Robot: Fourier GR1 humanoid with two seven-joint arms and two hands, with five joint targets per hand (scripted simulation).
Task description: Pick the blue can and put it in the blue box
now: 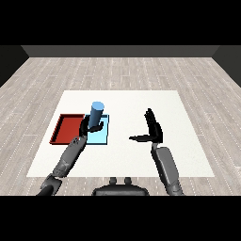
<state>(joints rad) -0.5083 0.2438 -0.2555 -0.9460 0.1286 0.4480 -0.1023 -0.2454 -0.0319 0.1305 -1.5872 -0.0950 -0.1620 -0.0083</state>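
The blue can [97, 113] stands upright over the light blue tray [103, 137], near its far left part. My left hand [89, 127] is curled round the can's lower half, hiding its base, so I cannot tell whether the can rests on the tray. My right hand [153, 129] is well to the right of the tray, above the white table, open with straight fingers pointing away and the thumb stretched left, holding nothing.
The red tray [67, 129] lies directly left of the light blue tray, touching it. Both trays sit on the white table [122, 103], whose surface stretches bare beyond and to the right. My left forearm [69, 157] crosses the red tray's near right corner.
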